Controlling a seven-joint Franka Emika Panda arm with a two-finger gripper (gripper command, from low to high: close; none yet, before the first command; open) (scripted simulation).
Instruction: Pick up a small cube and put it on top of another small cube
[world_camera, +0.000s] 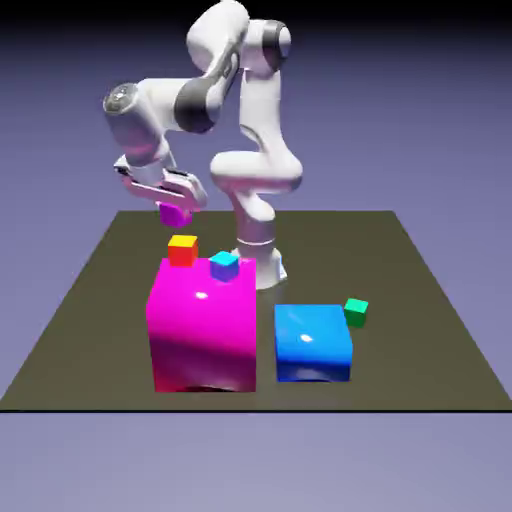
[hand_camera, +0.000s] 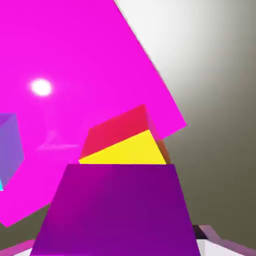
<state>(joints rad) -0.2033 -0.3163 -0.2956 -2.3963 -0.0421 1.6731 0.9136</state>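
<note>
My gripper (world_camera: 175, 208) is shut on the small purple cube (world_camera: 174, 213), which hangs a little above the red cube with the yellow-orange top (world_camera: 182, 249). That red cube rests on the top of the big magenta block (world_camera: 201, 325), near its far left corner in the exterior view. In the hand view the purple cube (hand_camera: 117, 210) fills the bottom and hides the fingertips. Just beyond it there lies the red cube with its yellow face (hand_camera: 122, 142), on the magenta block (hand_camera: 75, 75).
A tiny cyan-blue cube (world_camera: 224, 265) also sits on the magenta block, to the right of the red one; its edge (hand_camera: 10, 150) shows at the hand view's left. A big blue block (world_camera: 313, 343) and a tiny green cube (world_camera: 356, 310) stand to the exterior view's right.
</note>
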